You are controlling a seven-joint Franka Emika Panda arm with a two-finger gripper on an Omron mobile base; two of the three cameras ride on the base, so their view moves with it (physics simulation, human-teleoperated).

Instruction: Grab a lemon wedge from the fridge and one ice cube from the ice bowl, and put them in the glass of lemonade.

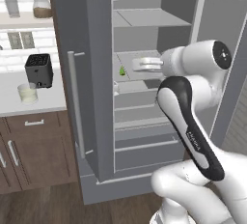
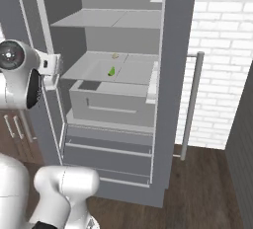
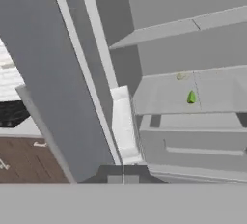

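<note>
Nearest is the arm's white elbow, w/ the gripper up at the fridge opening, fingers pinched fully together and holding nothing. Fridge stands w/ a door swung open; shelves and lower drawers on show. Gripper sits at about middle-shelf height, at the front of the compartment. Further in, on that middle shelf, lies the lemon wedge, small and yellow-green, apart from the fingers. Just behind it, a small beige lump – not wanted.

Step in hand looks like the reach for the wedge. To do it well, I'd say: spread the fingers first, since shut tips would only shove so small a piece deeper. Go in level over the shelf, line up so the wedge sits btwn the tips, then close gently. Keep clear of the door bins on the way.

Off left on the counter, glass of lemonade waits by a dark toaster.
</note>
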